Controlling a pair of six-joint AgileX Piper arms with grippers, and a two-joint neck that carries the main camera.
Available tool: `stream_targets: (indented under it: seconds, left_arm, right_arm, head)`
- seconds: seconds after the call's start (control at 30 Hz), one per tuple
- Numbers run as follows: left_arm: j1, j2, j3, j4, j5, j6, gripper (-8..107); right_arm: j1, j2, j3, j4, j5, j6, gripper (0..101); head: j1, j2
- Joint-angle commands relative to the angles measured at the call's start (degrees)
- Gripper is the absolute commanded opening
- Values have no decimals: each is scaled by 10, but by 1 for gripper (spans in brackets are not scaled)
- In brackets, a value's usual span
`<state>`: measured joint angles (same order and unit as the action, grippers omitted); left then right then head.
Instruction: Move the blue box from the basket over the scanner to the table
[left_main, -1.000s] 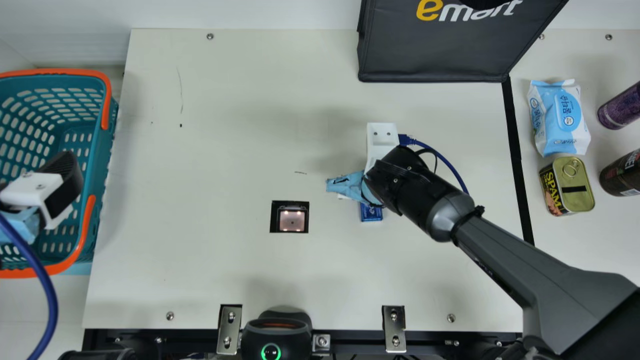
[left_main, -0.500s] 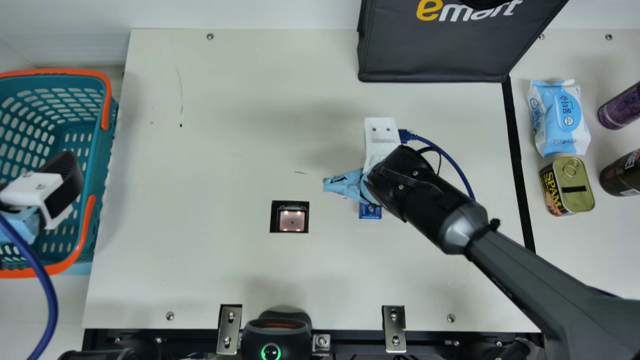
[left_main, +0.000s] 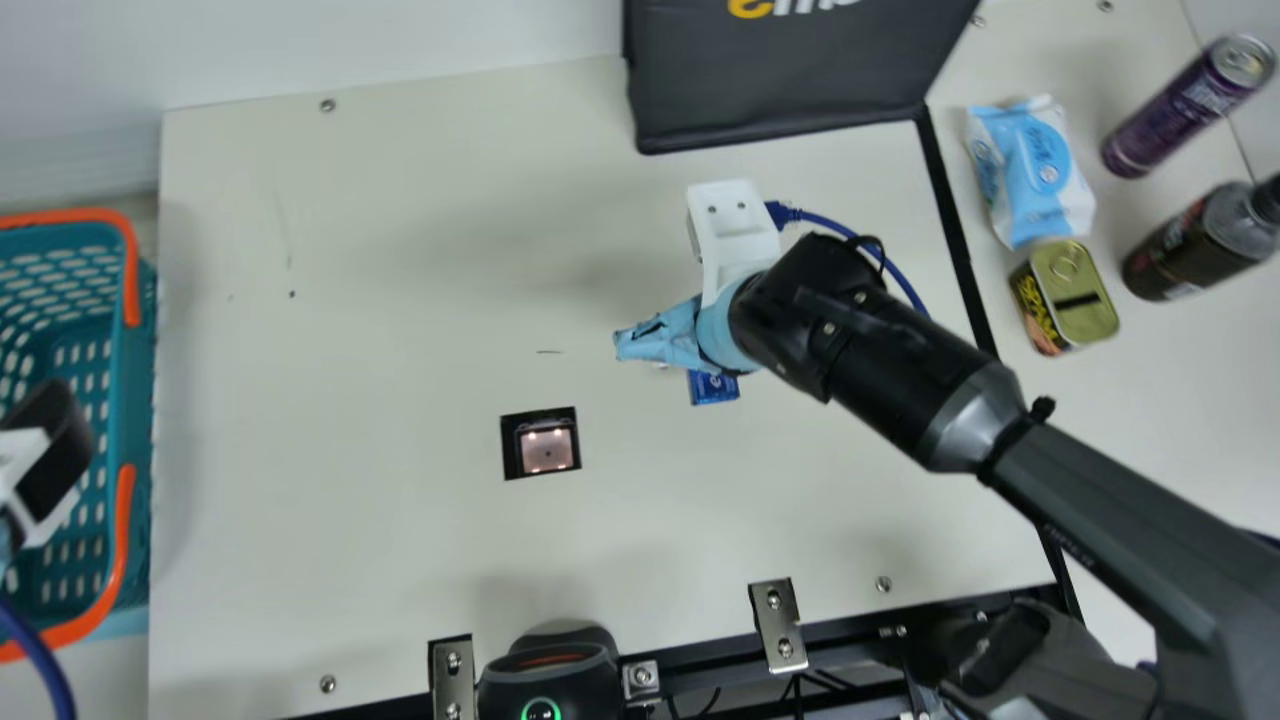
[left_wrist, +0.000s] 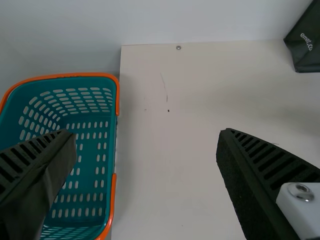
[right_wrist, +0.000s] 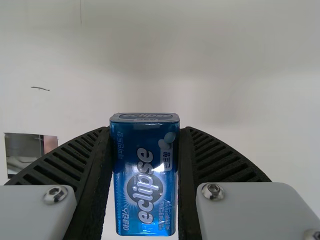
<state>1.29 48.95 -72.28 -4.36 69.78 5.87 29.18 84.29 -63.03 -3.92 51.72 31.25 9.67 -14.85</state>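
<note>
Box with shiny blue sides, squeezed in right claw, just right of the main view's middle, near square black scanner in cream worktop. Far left, left claw, spread wide apart over teal plastic basket with orange handles.

The right arm has a dark grey link, silver-grey collar, black wrist section with screws, light-blue wrapping, white housing and blue cable. On the left, black ribbed fingers adjoin a white mount.
</note>
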Motion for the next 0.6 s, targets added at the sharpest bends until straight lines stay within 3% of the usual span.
stream_targets:
  seconds: [0.0,0.2,0.33,0.57]
  left_arm:
    - [0,0,0,0,0,0,90]
    - [0,0,0,0,0,0,90]
    - [0,0,0,0,0,0,90]
    - [0,0,0,0,0,0,90]
  right_arm:
    - [-67,-28,13,51,-2,-116,0]
    - [-226,-83,44,181,17,-334,0]
    - [-349,-102,55,246,55,-461,0]
    - [-556,-92,46,285,122,-621,0]
  head:
    - [-17,-54]
    - [-17,-67]
    - [-17,-67]
    - [-17,-67]
